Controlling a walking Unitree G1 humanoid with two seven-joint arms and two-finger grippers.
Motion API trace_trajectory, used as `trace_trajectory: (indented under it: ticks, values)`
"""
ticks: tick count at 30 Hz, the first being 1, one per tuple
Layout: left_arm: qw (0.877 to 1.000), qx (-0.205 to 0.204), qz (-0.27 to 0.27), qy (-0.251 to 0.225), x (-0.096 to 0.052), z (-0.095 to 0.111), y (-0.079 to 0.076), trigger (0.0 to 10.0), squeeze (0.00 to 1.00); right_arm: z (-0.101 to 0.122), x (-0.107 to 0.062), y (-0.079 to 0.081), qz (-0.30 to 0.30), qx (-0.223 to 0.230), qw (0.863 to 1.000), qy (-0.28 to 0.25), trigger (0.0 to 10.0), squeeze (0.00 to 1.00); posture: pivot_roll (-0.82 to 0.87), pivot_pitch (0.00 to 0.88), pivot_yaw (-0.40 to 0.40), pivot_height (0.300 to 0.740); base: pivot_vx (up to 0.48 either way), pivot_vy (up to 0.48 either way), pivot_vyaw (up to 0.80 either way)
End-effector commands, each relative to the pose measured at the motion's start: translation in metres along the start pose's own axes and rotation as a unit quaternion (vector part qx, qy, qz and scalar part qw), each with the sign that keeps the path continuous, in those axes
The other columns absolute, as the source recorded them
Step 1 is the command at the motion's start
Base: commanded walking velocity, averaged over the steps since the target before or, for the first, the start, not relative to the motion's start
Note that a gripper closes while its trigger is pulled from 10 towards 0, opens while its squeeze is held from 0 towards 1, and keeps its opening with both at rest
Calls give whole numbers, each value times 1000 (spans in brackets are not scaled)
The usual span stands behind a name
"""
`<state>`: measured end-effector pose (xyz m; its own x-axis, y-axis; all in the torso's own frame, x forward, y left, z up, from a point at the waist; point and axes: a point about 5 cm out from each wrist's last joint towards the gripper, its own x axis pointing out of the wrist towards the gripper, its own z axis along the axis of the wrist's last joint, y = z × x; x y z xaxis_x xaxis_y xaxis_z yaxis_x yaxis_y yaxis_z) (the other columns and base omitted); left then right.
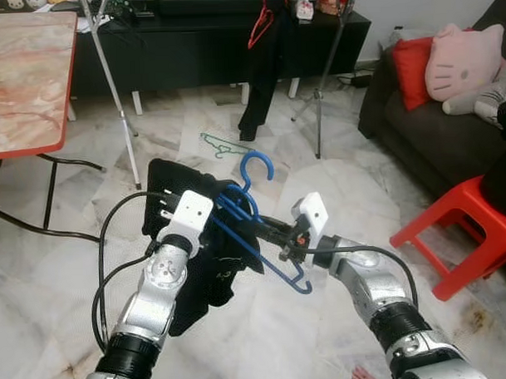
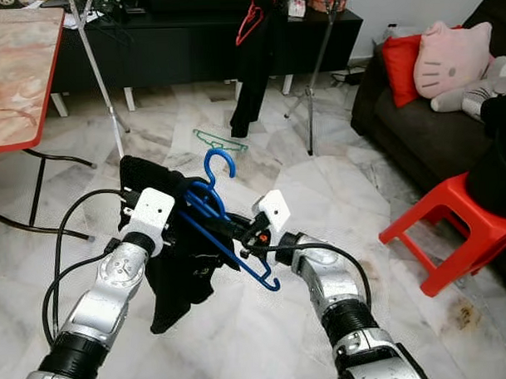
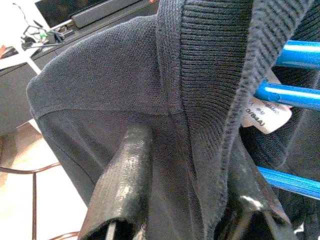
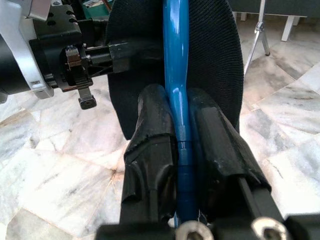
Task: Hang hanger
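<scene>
A white tag (image 3: 265, 112) sewn inside the black garment (image 3: 115, 90) carried small print; only "(84A)" was legible, the rest too blurred to read.

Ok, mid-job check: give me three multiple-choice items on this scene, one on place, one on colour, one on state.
1. Where does the green hanger lie?
A. on the sofa
B. on the floor under the rack
C. on the stool

2. What colour is the hanger held between the arms?
A. blue
B. red
C. white

3. How is the right gripper?
A. open, clear of everything
B. shut on the stool
C. shut on the hanger

Answers: 1 B, it rests on the tiles between the rack legs. 2 A, its hook and bars are blue. 3 C, the right wrist view shows both fingers pressed against the blue bar.
</scene>
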<state>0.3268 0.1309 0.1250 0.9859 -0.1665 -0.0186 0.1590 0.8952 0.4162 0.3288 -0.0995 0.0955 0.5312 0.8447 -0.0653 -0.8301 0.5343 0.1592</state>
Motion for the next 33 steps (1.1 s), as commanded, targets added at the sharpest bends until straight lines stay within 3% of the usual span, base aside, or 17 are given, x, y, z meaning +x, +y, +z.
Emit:
trace_trajectory:
  ticks: [1,20,27,33]
  values:
    - [1000,2,-4,-7,3,4,-1,0,0,8,-3,-3,0,-16,1000,-13,0,0,28,53,-149,740,0,0,0]
    - [1000,-4,2,-3,2,2,0,0,0,-1,-8,0,17,-21,999,19,0,0,26,56,-148,740,0,0,0]
    - [1000,-3,7,4,3,1,0,0,0,-11,-16,1,30,-23,998,50,0,0,25,53,-148,740,0,0,0]
    - [999,3,36,27,3,-6,9,0,0,-23,-32,5,70,-22,993,94,0,0,26,53,-148,740,0,0,0]
